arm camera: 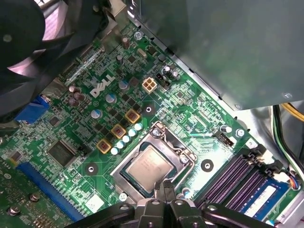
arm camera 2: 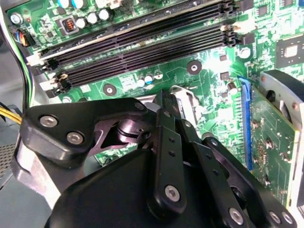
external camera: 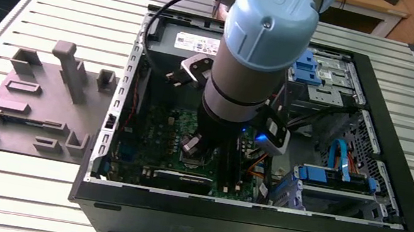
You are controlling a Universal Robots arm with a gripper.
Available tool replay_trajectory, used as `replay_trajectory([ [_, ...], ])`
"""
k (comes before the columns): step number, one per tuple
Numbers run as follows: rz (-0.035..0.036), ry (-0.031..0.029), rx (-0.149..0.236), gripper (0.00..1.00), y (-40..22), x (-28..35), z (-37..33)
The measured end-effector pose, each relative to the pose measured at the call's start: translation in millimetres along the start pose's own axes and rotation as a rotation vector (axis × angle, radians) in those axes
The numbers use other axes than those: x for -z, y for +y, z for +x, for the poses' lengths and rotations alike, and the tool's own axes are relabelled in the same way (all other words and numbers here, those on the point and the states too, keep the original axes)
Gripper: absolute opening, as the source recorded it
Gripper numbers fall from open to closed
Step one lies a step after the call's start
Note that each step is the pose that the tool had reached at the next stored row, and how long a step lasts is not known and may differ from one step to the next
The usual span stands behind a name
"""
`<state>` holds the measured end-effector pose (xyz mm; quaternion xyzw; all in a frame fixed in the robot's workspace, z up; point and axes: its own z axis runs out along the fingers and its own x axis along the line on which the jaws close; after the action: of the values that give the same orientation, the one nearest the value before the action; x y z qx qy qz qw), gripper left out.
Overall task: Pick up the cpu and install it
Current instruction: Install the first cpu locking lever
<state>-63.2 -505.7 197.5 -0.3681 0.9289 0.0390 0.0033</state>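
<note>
The cpu point(arm camera: 149, 166), a small silvery square chip, lies flat inside the metal socket frame point(arm camera: 164, 137) of the green motherboard point(arm camera: 190, 109). My gripper point(arm camera: 164, 186) hangs just over the socket's edge beside the chip, its two black fingers pressed together with nothing between them. The second wrist view shows the gripper point(arm camera 2: 164, 100) from behind, its tips close to the socket and hiding the chip. In the exterior view my gripper point(external camera: 192, 144) is reaching down into the open computer case point(external camera: 398, 188), above the middle of the board.
The grey power box point(arm camera: 228, 42) overhangs one side of the board. Black memory slots point(arm camera 2: 142, 42) run beside the socket. A black fan point(arm camera: 28, 28) and a blue connector point(arm camera: 31, 108) lie beyond. A grey fixture tray point(external camera: 31, 98) sits on the slatted table at the exterior view's left.
</note>
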Motion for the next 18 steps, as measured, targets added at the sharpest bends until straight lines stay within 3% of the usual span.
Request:
replay_trajectory([
  [5, -0.0031, -0.0050, 0.000, 0.10, -0.5, -5.2, 0.1],
  [12, -0.0053, -0.0071, 0.000, 0.10, -1.6, -9.4, -0.6],
  [18, -0.0072, -0.0066, 0.000, 0.10, -2.0, -8.6, -1.0],
])
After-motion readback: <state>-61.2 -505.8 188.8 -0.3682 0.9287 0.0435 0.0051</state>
